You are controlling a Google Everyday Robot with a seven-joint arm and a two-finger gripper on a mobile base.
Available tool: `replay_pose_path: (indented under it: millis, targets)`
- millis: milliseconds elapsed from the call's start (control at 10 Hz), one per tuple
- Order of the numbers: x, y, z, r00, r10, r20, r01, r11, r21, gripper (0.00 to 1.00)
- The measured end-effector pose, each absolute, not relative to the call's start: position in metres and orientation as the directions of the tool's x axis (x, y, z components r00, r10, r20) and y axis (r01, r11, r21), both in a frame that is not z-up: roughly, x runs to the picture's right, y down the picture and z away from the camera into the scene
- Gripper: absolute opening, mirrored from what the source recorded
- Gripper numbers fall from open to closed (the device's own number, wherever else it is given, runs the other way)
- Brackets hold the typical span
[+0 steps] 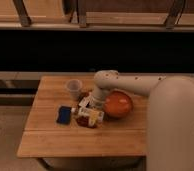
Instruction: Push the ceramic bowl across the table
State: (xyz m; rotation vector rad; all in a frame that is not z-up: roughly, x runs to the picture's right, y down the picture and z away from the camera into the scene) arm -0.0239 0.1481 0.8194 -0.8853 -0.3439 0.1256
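Little pushed yet; poised with gripper (91, 102) at bowl's (119, 105) left edge, cannot tell grip. Next: shove across table (50, 140).

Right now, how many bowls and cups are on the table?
2: the ceramic bowl right of centre, gripper at its left side; the clear cup back left. The arm may hide more.

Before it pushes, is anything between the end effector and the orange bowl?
Nothing visible. The end effector is at the left edge of the ceramic bowl; the clear cup, blue object and packet lie outside that gap.
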Motion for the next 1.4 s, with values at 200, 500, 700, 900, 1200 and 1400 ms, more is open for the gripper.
replay_pose_path:
  millis: [200,500,700,900,1200,1400]
  targets:
    - [-0.016,0.151,0.830,0.918,0.256,0.302,0.078,0.631,-0.772,0.80]
    - [0.012,0.148,0.839,0.904,0.286,0.319,0.067,0.641,-0.764,0.80]
    - [0.040,0.149,0.836,0.908,0.305,0.288,0.028,0.641,-0.767,0.80]
    - [0.075,0.156,0.831,0.910,0.340,0.235,-0.036,0.631,-0.775,0.80]
    - [0.145,0.163,0.805,0.899,0.416,0.135,-0.178,0.631,-0.755,0.80]
    - [0.143,0.142,0.783,0.891,0.419,0.175,-0.183,0.684,-0.706,0.80]
